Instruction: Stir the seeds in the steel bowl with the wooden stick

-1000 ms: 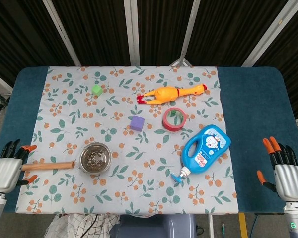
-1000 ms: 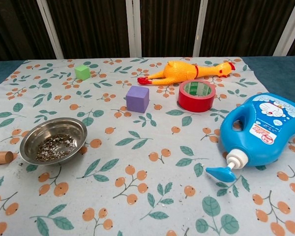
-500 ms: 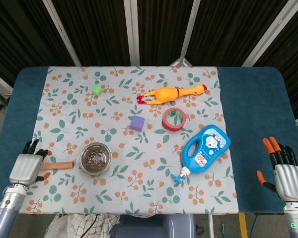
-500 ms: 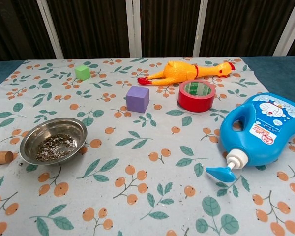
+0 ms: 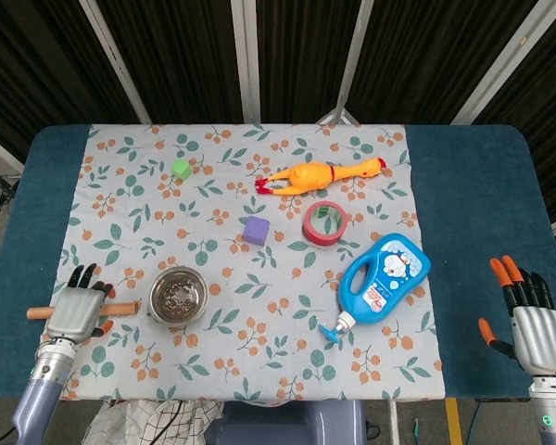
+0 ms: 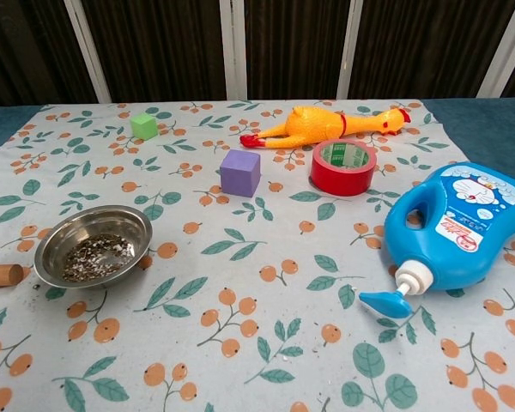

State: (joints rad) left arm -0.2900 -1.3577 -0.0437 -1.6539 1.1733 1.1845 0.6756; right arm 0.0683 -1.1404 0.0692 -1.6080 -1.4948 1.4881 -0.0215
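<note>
— Seeds (image 6: pixel 94 256) first: where do they sit?
— In the steel bowl (image 5: pixel 178 295), on the floral tablecloth (image 5: pixel 259 362) near its left edge. Biggest thing on the cloth, though, is the blue detergent bottle (image 5: pixel 384 277), lying on its side toward the right with its spout pointing at the near edge.
— Next down?
— A yellow rubber chicken (image 5: pixel 321 173) stretched out at the far side, then a red tape roll (image 5: pixel 324 222) lying flat just in front of it.
— And the wooden stick (image 5: pixel 120 309)?
— Flat on the table, just left of the bowl, its right end near the rim. The left hand (image 5: pixel 74 311) lies over its middle, palm down; both ends of the stick show past the hand. The fingers have not closed around it yet.
— The other hand?
— The right hand (image 5: pixel 530 324) hovers off the cloth at the table's right edge, fingers straight and apart, holding nothing.
— Small items?
— A purple cube (image 5: pixel 255 230) left of the tape, and a smaller green cube (image 5: pixel 181 168) far left.
</note>
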